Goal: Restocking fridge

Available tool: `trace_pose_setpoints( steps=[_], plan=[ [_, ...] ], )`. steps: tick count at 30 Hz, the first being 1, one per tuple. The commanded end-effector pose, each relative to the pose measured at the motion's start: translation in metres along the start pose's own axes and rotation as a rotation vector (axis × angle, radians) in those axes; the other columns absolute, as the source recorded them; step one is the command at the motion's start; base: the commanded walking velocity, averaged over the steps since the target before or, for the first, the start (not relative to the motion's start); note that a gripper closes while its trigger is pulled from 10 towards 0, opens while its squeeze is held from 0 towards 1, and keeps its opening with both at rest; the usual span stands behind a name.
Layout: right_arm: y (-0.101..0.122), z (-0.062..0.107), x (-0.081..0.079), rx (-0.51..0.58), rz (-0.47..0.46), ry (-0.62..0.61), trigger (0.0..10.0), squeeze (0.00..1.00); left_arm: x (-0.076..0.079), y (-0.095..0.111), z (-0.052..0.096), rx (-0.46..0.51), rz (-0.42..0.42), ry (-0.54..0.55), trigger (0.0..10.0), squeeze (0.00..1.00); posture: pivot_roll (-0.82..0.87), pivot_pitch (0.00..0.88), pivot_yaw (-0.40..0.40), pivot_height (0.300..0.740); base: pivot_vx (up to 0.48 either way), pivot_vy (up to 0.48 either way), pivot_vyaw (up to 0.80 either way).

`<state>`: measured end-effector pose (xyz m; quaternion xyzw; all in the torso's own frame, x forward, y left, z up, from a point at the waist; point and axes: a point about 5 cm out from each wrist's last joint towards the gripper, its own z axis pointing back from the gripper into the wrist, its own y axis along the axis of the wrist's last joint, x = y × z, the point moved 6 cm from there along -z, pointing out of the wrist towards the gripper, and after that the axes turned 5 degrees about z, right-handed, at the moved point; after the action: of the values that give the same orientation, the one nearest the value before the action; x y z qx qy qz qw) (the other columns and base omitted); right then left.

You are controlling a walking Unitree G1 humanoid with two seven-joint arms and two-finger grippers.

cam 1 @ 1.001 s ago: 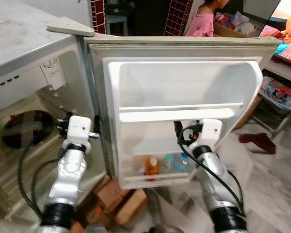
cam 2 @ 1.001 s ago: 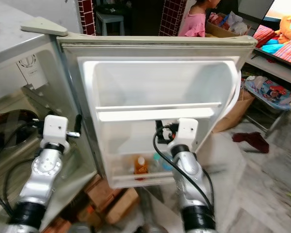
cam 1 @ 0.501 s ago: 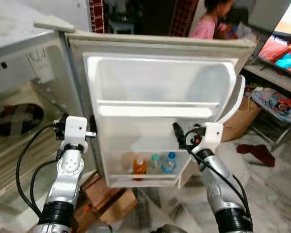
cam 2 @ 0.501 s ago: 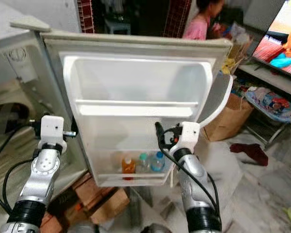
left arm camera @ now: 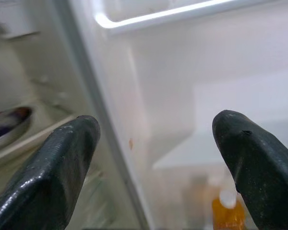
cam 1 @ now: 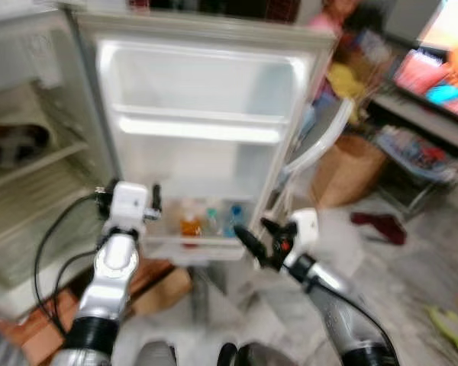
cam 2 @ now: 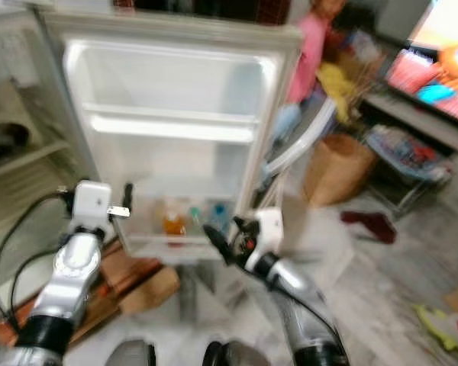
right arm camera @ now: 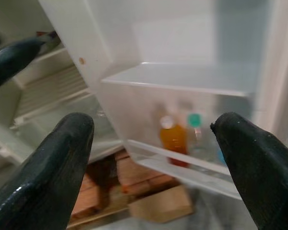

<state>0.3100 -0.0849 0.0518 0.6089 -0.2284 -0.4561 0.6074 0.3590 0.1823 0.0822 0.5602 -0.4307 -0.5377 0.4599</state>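
The fridge door stands wide open, and its white shelves are bare apart from the bottom bin. That bin holds an orange bottle and two small bottles with green and blue caps. My left gripper is raised at the door's hinge edge, open and holding nothing. Lower down, my right gripper hangs in front of the bin's right corner, open and empty. In the right wrist view the orange bottle sits behind the bin's clear wall.
The fridge body on the left has wire shelves and a dark bowl. Cardboard and wood blocks lie under the door. A brown paper bag, a red cloth, a TV and a person in pink are off to the right.
The whole picture has shifted and blurred: the camera has drawn back and the fridge looks farther off. My right gripper has dropped lower, away from the door's middle shelf.
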Motion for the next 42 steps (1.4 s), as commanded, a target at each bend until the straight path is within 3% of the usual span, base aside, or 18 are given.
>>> trace_pose_setpoints(
  steps=[1, 10, 17, 21, 25, 27, 33, 38, 42],
  plan=[
    [0.018, -0.001, 0.024, 0.060, 0.033, -0.131, 10.0, 0.00, 0.005, -0.007, 0.004, -0.022, 0.001, -0.013, 10.0, 0.00, 0.03, 0.000, -0.084, 0.740, 0.000, 0.000, 0.00],
    [0.033, 0.005, 0.052, 0.137, 0.035, -0.317, 10.0, 0.00, 0.003, -0.004, 0.005, 0.001, 0.007, -0.026, 10.0, 0.00, 0.04, 0.000, -0.087, 0.740, 0.000, 0.000, 0.00],
    [0.043, 0.016, 0.078, 0.173, 0.102, -0.483, 10.0, 0.00, 0.001, -0.005, 0.009, -0.006, 0.028, -0.055, 10.0, 0.00, 0.03, 0.000, -0.073, 0.740, 0.000, 0.000, 0.00],
    [0.046, 0.027, 0.090, 0.176, 0.175, -0.584, 10.0, 0.00, -0.005, -0.010, 0.012, -0.018, 0.019, -0.058, 10.0, 0.00, 0.01, 0.000, -0.053, 0.740, 0.000, 0.000, 0.00],
    [0.039, 0.052, 0.107, 0.154, 0.261, -0.691, 10.0, 0.00, -0.014, -0.019, 0.022, -0.043, 0.000, -0.071, 10.0, 0.00, -0.02, 0.000, -0.011, 0.740, 0.000, 0.000, 0.00],
    [0.036, 0.056, 0.108, 0.157, 0.226, -0.688, 10.0, 0.00, -0.013, -0.020, 0.024, -0.048, 0.000, -0.087, 10.0, 0.00, -0.02, 0.000, -0.009, 0.740, 0.000, 0.000, 0.00],
    [0.034, 0.067, 0.118, 0.145, 0.258, -0.772, 10.0, 0.00, -0.005, -0.016, 0.020, -0.036, 0.020, -0.138, 10.0, 0.00, -0.06, 0.000, 0.028, 0.740, 0.000, 0.000, 0.00],
    [0.034, 0.068, 0.113, 0.174, 0.237, -0.774, 10.0, 0.00, 0.012, -0.015, 0.018, -0.038, 0.027, -0.220, 10.0, 0.00, -0.08, 0.000, 0.033, 0.740, 0.000, 0.000, 0.00],
    [0.032, 0.070, 0.110, 0.182, 0.213, -0.770, 10.0, 0.00, 0.014, -0.018, 0.023, -0.052, 0.048, -0.227, 10.0, 0.00, -0.08, 0.000, 0.024, 0.740, 0.000, 0.000, 0.00]
  ],
)
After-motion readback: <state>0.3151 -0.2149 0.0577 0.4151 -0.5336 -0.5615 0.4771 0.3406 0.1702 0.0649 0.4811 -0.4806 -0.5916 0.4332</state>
